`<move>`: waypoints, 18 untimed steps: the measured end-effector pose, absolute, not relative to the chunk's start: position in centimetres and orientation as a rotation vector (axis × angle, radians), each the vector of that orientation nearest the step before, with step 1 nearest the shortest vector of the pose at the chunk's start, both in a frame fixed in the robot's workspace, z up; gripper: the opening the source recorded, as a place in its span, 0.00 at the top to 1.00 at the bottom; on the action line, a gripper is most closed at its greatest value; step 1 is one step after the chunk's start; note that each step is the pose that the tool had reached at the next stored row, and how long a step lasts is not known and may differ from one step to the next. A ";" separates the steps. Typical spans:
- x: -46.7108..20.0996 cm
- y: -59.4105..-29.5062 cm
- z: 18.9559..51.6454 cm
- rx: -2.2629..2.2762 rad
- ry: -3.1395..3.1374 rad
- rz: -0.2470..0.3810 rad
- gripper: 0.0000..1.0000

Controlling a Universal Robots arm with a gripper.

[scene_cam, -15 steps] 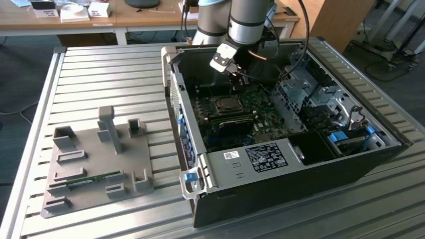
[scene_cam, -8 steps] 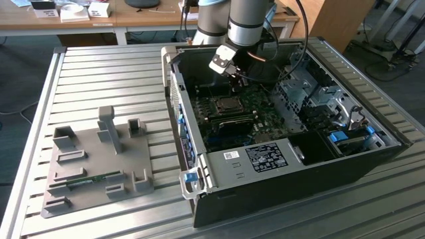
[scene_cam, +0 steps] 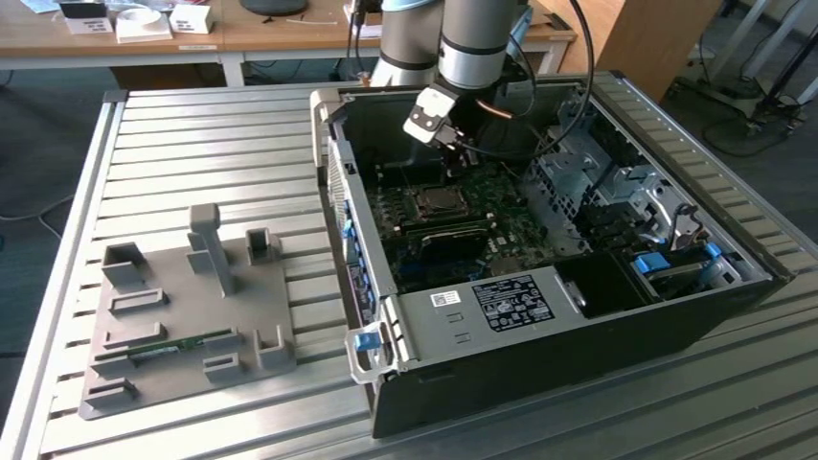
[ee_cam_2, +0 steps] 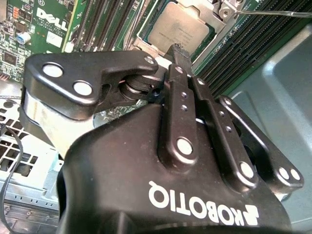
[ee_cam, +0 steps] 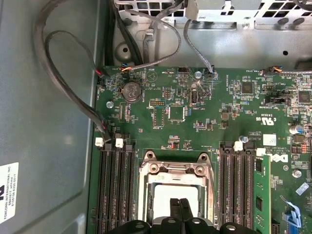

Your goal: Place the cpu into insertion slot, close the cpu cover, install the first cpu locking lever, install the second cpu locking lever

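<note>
The cpu (ee_cam_2: 178, 28) lies flat in the insertion slot (ee_cam: 144, 195) on the green motherboard, its silver-grey top (ee_cam: 165, 195) facing up. The silver cpu cover (ee_cam: 175, 168) frames it and looks folded down over its edges. From one corner of the socket a thin metal lever rod (ee_cam_2: 278, 13) sticks out sideways. My gripper (ee_cam_2: 178, 48) is shut, its two black fingers pressed together with nothing between them, tips just above one edge of the chip. In the first wrist view the gripper (ee_cam: 180, 202) overlaps the chip's top. In the exterior view the gripper (scene_cam: 461, 155) hangs inside the open case above the socket (scene_cam: 435, 201).
Black memory slots (ee_cam: 114, 187) flank the socket, and a green memory stick (ee_cam: 262, 190) stands in one. Black cables (ee_cam: 63, 83) run along the case wall. A grey fixture tray (scene_cam: 179, 307) lies on the slatted table at the exterior view's left. Drive cages (scene_cam: 601, 182) fill the case's other side.
</note>
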State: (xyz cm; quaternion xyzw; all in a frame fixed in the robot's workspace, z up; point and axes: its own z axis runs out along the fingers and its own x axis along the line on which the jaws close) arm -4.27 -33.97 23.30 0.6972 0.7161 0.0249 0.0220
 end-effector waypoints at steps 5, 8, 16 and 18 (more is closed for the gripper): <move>-4.3 -34.0 23.3 2.114 2.264 0.079 0.89; -4.3 -34.0 23.3 2.053 2.321 0.081 0.89; -4.3 -34.0 23.2 1.882 2.467 0.085 0.89; -4.3 -34.0 23.2 1.836 2.502 0.086 0.89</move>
